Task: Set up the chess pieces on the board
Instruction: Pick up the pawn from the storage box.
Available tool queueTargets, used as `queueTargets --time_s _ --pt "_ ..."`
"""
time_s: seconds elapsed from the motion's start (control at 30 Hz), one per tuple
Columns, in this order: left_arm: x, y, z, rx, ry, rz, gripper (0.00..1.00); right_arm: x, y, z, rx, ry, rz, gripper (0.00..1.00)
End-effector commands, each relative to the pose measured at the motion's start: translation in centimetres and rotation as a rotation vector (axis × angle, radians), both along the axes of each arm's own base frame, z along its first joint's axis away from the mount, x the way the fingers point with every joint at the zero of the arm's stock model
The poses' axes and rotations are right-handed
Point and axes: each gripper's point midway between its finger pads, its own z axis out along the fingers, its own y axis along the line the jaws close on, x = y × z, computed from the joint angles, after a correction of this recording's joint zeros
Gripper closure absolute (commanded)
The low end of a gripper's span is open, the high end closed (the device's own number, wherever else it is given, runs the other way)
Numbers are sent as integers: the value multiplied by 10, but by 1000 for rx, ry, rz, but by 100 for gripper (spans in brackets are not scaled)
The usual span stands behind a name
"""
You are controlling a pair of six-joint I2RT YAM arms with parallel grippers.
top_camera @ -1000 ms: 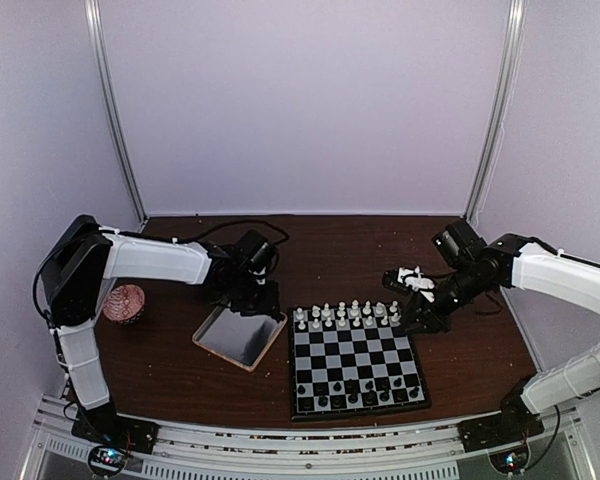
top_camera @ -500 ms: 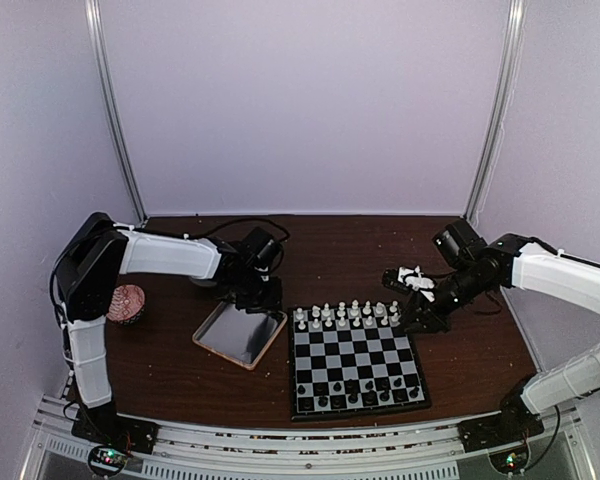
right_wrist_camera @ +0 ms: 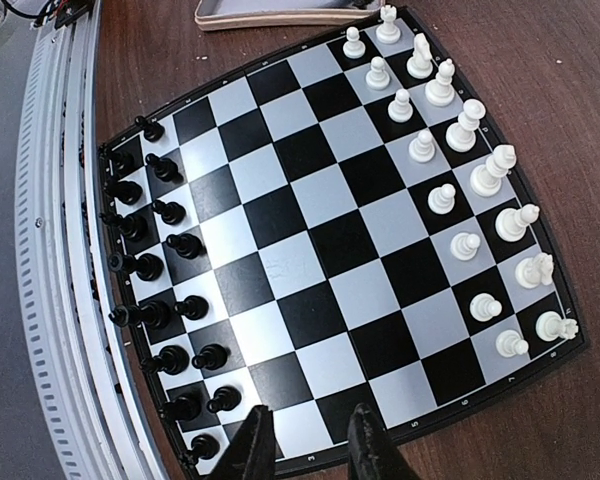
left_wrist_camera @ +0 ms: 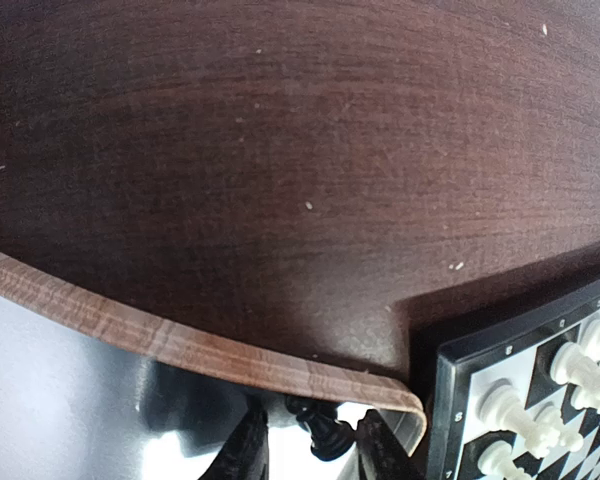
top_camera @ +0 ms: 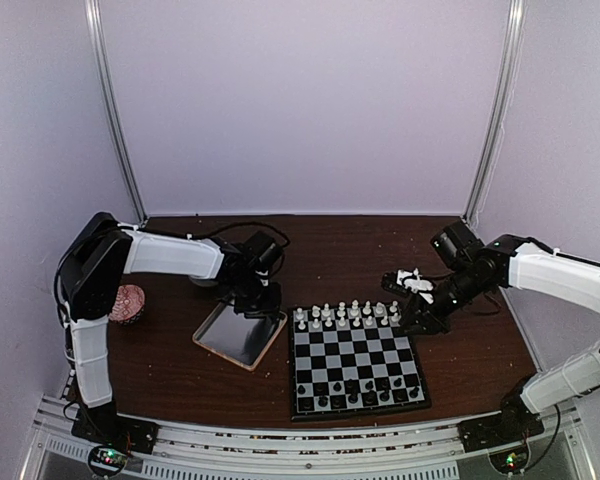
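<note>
The left end effector reaches down into the corner of the tray nearest the board. Its jaws are set narrow, one on each side of a lone black piece that stands there. A sliver of light shows between the piece and one finger, so I judge it bracketed rather than clamped. The approach is low and tight against the wooden rim, probably because the piece sits so close to the corner.

On the board the white set fills the two far rows. The black set lines the two near rows and looks one short (the tray piece would be the missing one, though I cannot pick out its empty square).

The right end effector hangs by the board's right edge with a narrow gap and nothing between its jaws. It seems parked there to leave the left arm a clear path from the tray across the bench.
</note>
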Motion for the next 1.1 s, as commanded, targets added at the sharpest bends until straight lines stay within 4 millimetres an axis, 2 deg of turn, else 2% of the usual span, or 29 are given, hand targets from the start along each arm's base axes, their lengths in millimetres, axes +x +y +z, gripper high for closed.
queueTargets --time_s 0.0,0.47,0.77,1.07 --pt "-1 3 -3 20 21 -16 70 -2 -1 -2 3 13 9 73" --pt "-1 27 -13 149 49 -38 75 -2 0 -2 5 17 15 73" --pt "0 29 -19 212 77 -116 81 -3 0 -3 2 25 20 74" --pt "-6 35 -26 268 118 -173 79 -3 1 -3 1 26 23 74"
